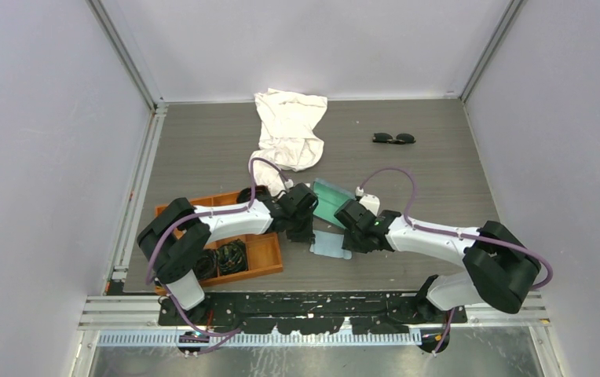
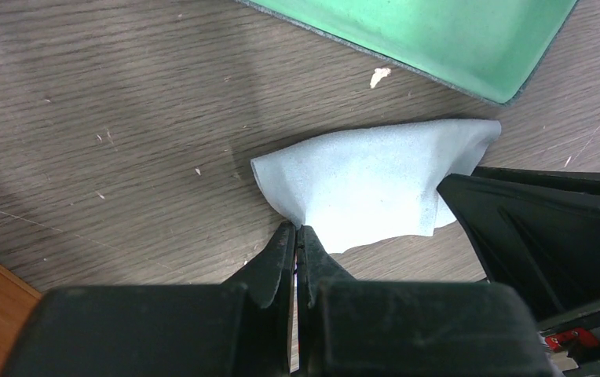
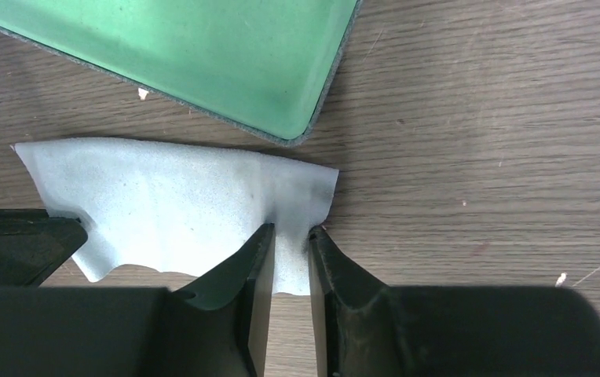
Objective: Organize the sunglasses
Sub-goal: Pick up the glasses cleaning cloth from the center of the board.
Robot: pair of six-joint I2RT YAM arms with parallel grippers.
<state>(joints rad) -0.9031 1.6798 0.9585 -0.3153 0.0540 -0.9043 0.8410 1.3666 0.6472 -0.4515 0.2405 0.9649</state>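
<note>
Step, likely: spreading wipe cloth [image 2: 367, 181]; left gripper [image 2: 297, 236] pinches corner, right gripper [image 3: 289, 243] straddles edge, grip unclear. Next: reach sunglasses [image 1: 393, 138], 1 o'clock.

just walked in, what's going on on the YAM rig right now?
Both arms are working on the small pale blue cloth, which lies on the table beside the open green-lined case. The left gripper is shut on one corner. The right gripper straddles the opposite edge with a narrow gap between its jaws, so a firm grip can't be confirmed. The sunglasses lie untouched at the far right, not in the case.
</note>
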